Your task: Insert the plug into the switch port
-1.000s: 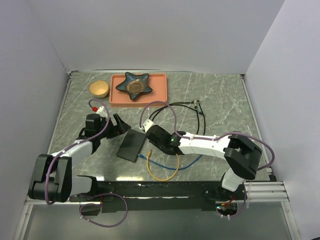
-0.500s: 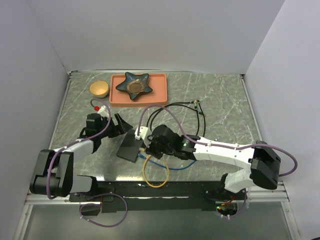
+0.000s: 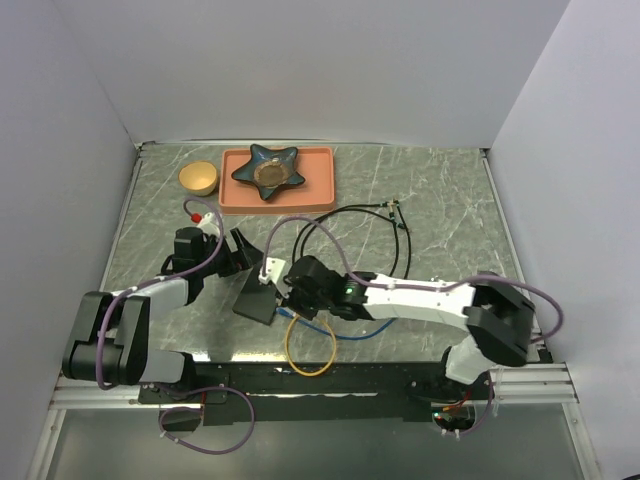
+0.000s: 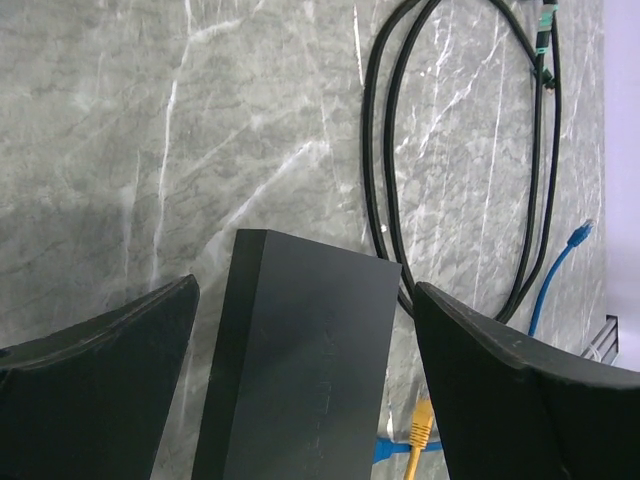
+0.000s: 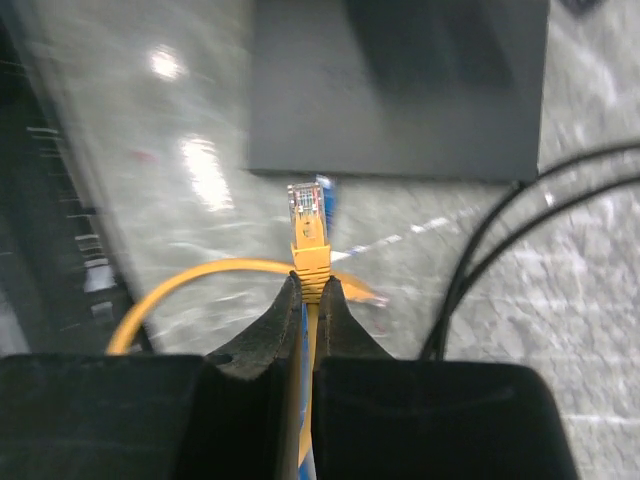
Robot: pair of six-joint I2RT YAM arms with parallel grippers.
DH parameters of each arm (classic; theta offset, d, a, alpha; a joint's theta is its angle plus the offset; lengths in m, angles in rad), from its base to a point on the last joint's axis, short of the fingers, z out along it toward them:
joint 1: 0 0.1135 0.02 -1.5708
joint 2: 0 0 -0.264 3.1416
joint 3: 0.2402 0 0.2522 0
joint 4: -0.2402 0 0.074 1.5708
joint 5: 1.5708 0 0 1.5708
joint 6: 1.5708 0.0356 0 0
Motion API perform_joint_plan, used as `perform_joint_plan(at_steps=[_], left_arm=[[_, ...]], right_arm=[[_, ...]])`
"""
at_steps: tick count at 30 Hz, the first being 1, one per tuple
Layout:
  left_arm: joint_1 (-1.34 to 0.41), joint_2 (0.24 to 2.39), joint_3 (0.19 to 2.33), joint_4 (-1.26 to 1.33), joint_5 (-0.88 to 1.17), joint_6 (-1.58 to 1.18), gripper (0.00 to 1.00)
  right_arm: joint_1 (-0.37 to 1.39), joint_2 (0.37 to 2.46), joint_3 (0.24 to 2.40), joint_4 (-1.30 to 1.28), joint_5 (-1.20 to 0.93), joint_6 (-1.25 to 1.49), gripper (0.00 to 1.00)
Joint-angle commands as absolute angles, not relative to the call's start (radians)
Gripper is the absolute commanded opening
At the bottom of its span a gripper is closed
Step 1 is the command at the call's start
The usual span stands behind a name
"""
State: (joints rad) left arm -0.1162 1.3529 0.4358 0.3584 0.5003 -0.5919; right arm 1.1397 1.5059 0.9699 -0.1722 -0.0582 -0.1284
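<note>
In came the right pincer (image 5: pixel 310 288) from three o'clock, clamped tight on the yellow plug (image 5: pixel 307 222), which now pointed to nine o'clock at the switch port (image 5: pixel 400 90), near its edge but not touching. The left pincer (image 4: pixel 305 340) stayed wide open astride the switch port's far end on the counter (image 4: pixel 120 150), gripping nothing. Line-up looked nearly done, with the push home probably next.

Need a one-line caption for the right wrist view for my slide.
Shut right jaws hold the yellow plug, tip pointing at the black switch's near side.
</note>
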Motion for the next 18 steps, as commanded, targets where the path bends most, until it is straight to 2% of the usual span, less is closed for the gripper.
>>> perform_joint_plan(at_steps=[1,9,18], left_arm=[[-0.112,1.379,0.436,0.422,0.541,-0.603,0.93],[-0.112,1.397,0.439,0.423,0.549,-0.597,0.92],[-0.114,1.456,0.457,0.433,0.580,-0.598,0.85]], right_arm=[[1.138,1.610,1.041,-0.190,0.099,-0.112,0.00],[1.138,1.773,1.121,-0.230,0.319,-0.077,0.00],[1.138,1.827,1.141,-0.215,0.328,-0.098,0.00]])
